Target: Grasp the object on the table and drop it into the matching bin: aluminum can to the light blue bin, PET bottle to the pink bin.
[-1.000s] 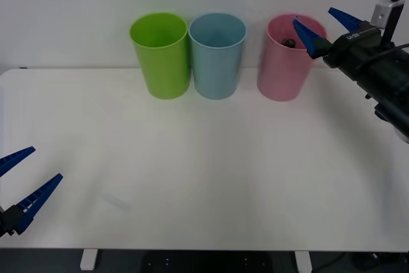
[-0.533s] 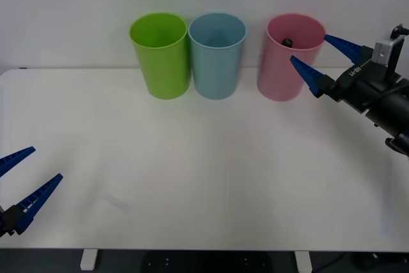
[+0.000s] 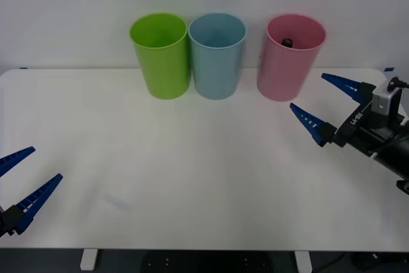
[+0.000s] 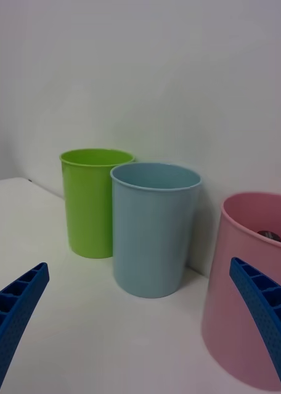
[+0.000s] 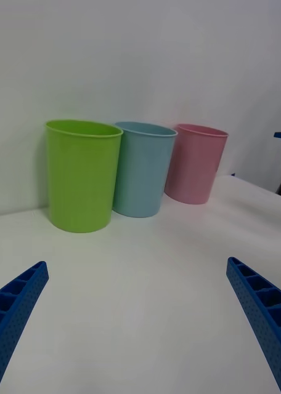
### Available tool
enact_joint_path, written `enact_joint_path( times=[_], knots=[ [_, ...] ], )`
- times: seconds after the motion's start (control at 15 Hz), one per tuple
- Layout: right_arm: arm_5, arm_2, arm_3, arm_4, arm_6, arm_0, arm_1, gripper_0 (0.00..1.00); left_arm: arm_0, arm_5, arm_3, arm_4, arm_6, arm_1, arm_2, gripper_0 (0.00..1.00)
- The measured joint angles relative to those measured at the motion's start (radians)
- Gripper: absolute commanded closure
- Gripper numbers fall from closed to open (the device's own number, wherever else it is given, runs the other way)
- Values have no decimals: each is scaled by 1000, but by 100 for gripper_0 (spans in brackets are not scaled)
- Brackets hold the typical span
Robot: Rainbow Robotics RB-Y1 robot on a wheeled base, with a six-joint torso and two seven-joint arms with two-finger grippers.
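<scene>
**Bottle in the pink bin, both hands spread and empty**

Nearest, at the front-left edge of the counter [image 3: 192, 177]: left hand [image 3: 18, 183], fingers spread wide, nothing btwn them, low over the white top. In its wrist view the two blue ribbed fingers [image 5: 17, 308] sit far apart w/ bare counter btwn them.

Mid-depth, right side: right hand [image 3: 329, 110], also spread wide and holding nothing, fingertips aimed toward the back-left. It sits just to the right of and nearer than the pink bin [image 3: 291, 59], not touching it. In the right wrist view its fingers [image 4: 264, 308] frame the bins, pink bin [image 4: 245, 289] closest.

Far edge of the counter, against the white wall, three round bins upright in a row: green bin [image 3: 161, 55] on the left, light blue bin [image 3: 217, 55] just beside it, almost touching, then a gap, then the pink one.

The bottle [image 3: 287, 42] is inside the pink bin: a small dark bit of it shows past the rim, toward the back wall of the bin. From the right wrist a dark rounded piece [image 4: 269, 236] peeks just above the rim. It lies beyond and to the left of the right hand, apart from it, w/ the bin wall btwn. Too little shows to tell which way its long axis runs or where the cap points.
</scene>
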State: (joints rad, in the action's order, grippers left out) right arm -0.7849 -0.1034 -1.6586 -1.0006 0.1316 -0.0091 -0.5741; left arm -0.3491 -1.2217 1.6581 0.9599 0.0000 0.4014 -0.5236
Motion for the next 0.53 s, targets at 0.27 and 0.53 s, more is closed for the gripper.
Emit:
enact_joint_path(
  times=[0.27,0.53],
  knots=[
    [-80,-15,-6,4,61,84,0,0,0,0,0,0,0,0,0,0],
    [-188,-56,-6,-1,53,155,0,0,0,0,0,0,0,0,0,0]
  ],
)
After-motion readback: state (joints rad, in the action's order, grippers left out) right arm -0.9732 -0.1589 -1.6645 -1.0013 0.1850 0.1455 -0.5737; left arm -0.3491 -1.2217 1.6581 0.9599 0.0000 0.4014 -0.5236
